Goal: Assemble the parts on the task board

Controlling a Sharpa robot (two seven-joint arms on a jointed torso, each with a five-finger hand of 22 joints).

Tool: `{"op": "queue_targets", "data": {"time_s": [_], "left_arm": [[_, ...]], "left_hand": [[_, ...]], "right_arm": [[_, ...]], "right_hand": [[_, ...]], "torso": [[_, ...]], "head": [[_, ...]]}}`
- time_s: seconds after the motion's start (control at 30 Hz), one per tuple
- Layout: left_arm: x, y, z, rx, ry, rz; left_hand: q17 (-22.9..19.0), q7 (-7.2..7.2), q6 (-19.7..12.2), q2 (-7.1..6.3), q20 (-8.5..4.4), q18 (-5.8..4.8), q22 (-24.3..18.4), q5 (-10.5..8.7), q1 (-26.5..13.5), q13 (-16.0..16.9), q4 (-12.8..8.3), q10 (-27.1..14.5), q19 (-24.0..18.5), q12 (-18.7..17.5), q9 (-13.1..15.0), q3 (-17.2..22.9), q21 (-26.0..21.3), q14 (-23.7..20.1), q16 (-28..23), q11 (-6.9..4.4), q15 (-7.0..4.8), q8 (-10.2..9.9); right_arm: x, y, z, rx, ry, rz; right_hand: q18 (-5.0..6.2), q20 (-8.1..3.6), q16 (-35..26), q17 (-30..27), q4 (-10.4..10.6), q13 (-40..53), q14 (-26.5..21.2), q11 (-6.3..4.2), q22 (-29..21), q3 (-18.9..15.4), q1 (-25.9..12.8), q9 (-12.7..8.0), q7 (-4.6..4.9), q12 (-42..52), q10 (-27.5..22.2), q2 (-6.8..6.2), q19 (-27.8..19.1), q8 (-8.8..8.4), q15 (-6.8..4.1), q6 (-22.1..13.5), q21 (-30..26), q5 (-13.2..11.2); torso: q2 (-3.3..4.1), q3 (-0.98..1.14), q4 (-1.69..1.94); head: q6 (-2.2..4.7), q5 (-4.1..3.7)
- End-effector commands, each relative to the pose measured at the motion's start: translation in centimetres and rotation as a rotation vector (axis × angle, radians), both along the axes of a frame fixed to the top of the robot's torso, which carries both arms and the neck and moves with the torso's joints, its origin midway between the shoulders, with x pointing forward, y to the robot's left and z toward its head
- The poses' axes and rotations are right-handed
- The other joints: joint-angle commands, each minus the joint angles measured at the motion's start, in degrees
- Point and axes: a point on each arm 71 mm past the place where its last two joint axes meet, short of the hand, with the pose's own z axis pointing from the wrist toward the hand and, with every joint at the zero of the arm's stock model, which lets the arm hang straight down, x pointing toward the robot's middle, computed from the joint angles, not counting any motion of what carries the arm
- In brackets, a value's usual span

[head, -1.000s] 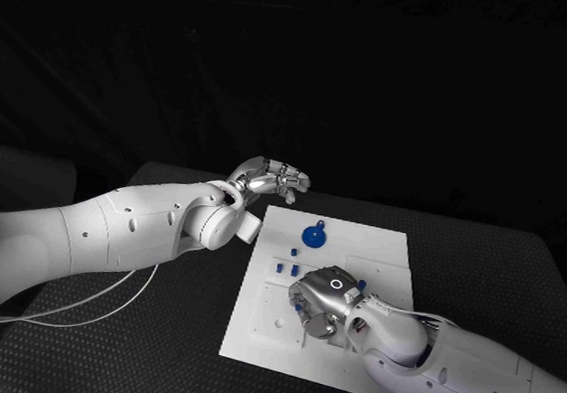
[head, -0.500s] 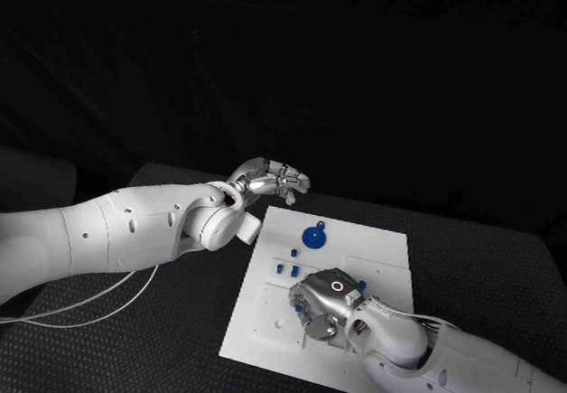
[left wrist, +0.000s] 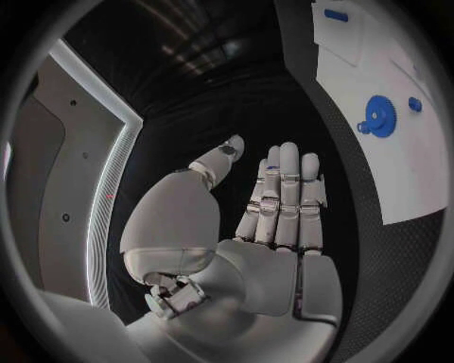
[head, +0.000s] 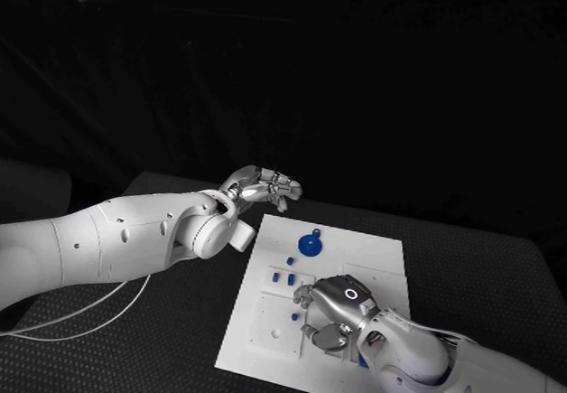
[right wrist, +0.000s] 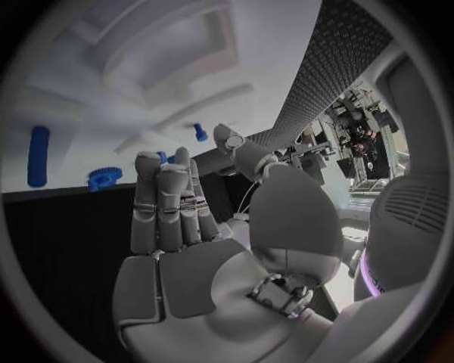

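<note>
Job barely begun: both hands hold nothing.
Round blue gear and small blue pegs lie loose on the flat white task board; the left hand waits with fingers apart, and the right hand hovers over the board with fingers apart.

Black, textured table, near-dark beyond its far edge. Pale wall panel with a bright edge strip off to one side. Cluttered equipment further back.
</note>
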Motion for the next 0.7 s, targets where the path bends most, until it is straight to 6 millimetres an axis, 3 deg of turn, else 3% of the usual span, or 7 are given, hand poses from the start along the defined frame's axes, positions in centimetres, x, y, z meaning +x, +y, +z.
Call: {"op": "queue_targets", "data": {"time_s": [0.03, 0.43, 0.7], "left_arm": [[0.1, 0.1, 0.2, -0.011, -0.011, -0.002], [0.3, 0.9, 0.1, -0.005, -0.014, 0.018], [0.5, 1.2, 0.1, -0.004, -0.02, 0.025]], "left_hand": [[0.1, 0.09, -0.5, -0.01, -0.08, 0.92, 0.0, 0.29, -0.6, -0.1, 0.2, -0.3, 0.3, -0.3, -0.1, -0.2, -0.4, 0.5, -0.4, 0.07, 0.08, 0.2], [0.1, 0.09, -0.5, -0.07, -0.07, 0.92, 0.0, 0.28, -0.6, -0.1, 0.1, -0.3, 0.3, -0.3, -0.1, -0.2, -0.4, 0.5, -0.5, 0.06, 0.09, 0.2], [0.1, 0.09, -0.5, -0.17, -0.04, 0.91, 0.0, 0.27, -0.6, -0.1, 0.2, -0.3, 0.3, -0.3, -0.1, -0.2, -0.5, 0.4, -0.6, 0.07, 0.12, 0.3]], "right_arm": [[0.2, -0.5, 1.0, 0.049, -0.02, -0.023], [2.3, -3.6, 5.9, 0.124, -0.017, -0.084], [3.6, -6.5, 6.3, 0.056, 0.014, -0.135]], "right_hand": [[2.6, -0.03, 0.3, -0.1, -0.1, -0.1, 0.0, 3.75, 0.9, -0.4, -0.1, 0.0, -0.21, 0.4, -4.0, 0.15, -0.3, 0.28, 0.26, 0.1, -0.2, -0.2], [2.6, 0.0, 0.4, -0.2, 0.2, -0.4, 0.1, 3.65, 0.8, -0.9, -0.4, 0.0, -0.6, 0.6, -3.5, 0.16, -0.2, 0.28, 0.17, -0.2, -0.2, -0.1], [2.6, 0.06, 0.5, -0.3, 0.4, -0.7, 0.1, 3.51, 0.8, -1.9, -1.3, -0.1, -1.06, 0.8, -3.1, 0.2, -0.1, 0.21, 0.04, -0.6, -0.2, 0.2]], "torso": [[0.0, 0.0, -0.03], [0.01, 0.07, 0.01], [-0.02, 0.0, -0.03]], "head": [[0.41, -0.17], [1.09, -0.4], [1.37, -0.47]]}}
